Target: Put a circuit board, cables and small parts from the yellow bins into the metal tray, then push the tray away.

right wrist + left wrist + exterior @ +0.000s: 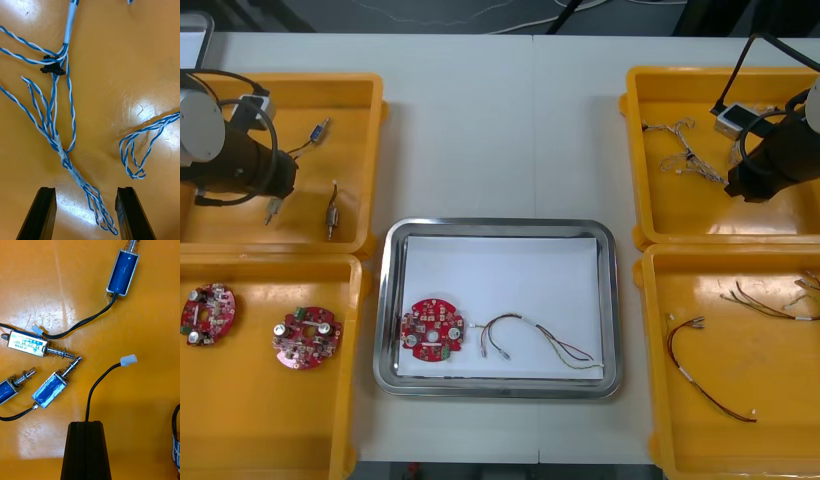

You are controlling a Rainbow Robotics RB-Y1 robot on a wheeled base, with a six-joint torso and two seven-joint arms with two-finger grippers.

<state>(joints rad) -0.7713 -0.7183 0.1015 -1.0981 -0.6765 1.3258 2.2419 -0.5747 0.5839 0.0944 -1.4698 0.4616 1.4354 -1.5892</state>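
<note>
Tray (pixel 385 300): circuit board (pixel 433 329) plus red-yellow cable (pixel 545 345)
My left end effector (pixel 86 424) pinches a black cable (pixel 98 380); right end effector (pixel 86 189) hangs spread over blue-white cables (pixel 56 135).

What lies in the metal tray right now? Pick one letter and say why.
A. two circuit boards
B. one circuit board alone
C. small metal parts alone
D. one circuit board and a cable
D: the metal tray holds one red circuit board near its left rim, with a red and yellow cable lying on the white lining to the board's right.
</note>
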